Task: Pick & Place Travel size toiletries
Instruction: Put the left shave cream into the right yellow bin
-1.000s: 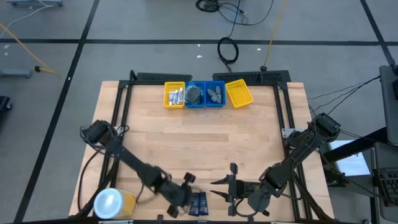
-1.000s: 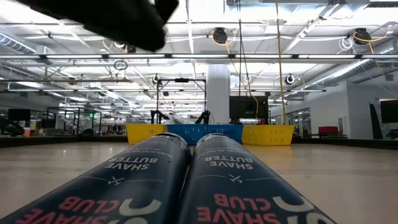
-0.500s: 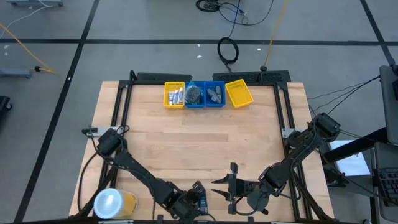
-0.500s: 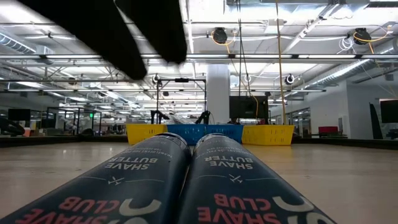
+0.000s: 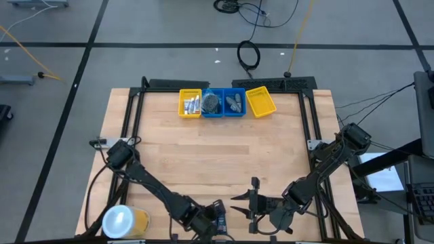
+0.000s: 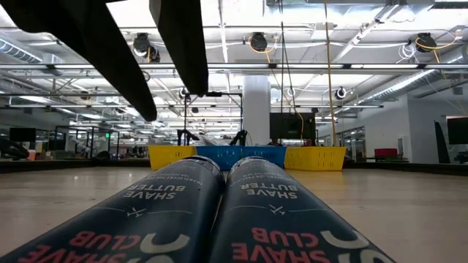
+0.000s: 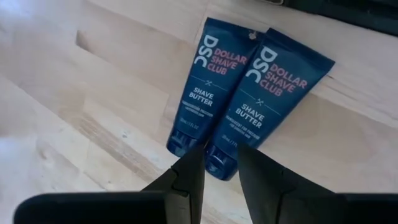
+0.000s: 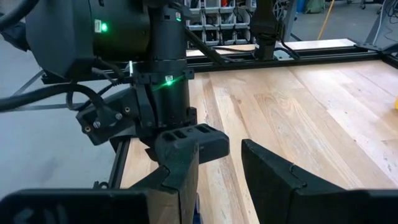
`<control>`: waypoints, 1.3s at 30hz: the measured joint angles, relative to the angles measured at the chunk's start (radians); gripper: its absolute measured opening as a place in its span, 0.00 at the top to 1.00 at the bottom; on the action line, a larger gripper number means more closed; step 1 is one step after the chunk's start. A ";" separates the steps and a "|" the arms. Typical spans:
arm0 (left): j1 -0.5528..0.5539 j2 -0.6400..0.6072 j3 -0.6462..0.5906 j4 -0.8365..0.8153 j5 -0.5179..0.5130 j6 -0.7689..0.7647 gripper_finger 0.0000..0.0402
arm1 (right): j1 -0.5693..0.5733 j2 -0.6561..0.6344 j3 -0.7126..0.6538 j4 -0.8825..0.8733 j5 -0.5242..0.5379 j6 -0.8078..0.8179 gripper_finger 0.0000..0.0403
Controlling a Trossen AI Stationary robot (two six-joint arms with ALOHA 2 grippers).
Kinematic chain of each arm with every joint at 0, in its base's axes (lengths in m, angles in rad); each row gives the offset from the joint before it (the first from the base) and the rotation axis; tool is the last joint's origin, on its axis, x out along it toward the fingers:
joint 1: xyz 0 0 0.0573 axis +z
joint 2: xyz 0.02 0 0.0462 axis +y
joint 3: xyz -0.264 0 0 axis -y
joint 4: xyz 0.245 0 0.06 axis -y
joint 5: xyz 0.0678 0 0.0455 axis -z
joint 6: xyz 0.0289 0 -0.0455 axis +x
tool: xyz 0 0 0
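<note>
Open industrial hall with ceiling lights behind a light wooden table [image 5: 224,156]. At the table's far edge, a row of trays: a yellow tray [image 5: 190,104] with small white tubes [image 5: 193,104], two blue trays [image 5: 223,103] with dark grey contents, and another yellow tray [image 5: 260,102] set askew. A white-topped yellow container [image 5: 122,221] sits at the near left corner. Two navy Dollar Shave Club shave butter tubes [image 7: 245,93] lie side by side, touching, flat on the wood at the near edge, filling the low view right in front of that camera. The left gripper [image 7: 216,163] hangs just above their cap ends, fingers [image 7: 189,174] spread a little and touching nothing; in the low view it shows as two dark shapes overhead. The right gripper [image 8: 217,162] waits near the near edge, just right of the tubes, fingers parted and empty, facing the left arm's wrist [image 8: 161,81].
</note>
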 joint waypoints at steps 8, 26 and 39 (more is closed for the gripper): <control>0.010 0.015 0.000 0.009 0.000 0.025 0.76 | -0.002 0.000 0.000 0.000 0.000 -0.008 0.72; 0.020 0.074 0.002 0.031 0.081 0.058 0.76 | -0.014 0.000 0.000 -0.003 -0.003 -0.008 0.72; 0.028 0.075 0.000 0.059 0.069 0.060 0.76 | -0.015 0.000 0.000 -0.003 -0.031 -0.004 0.72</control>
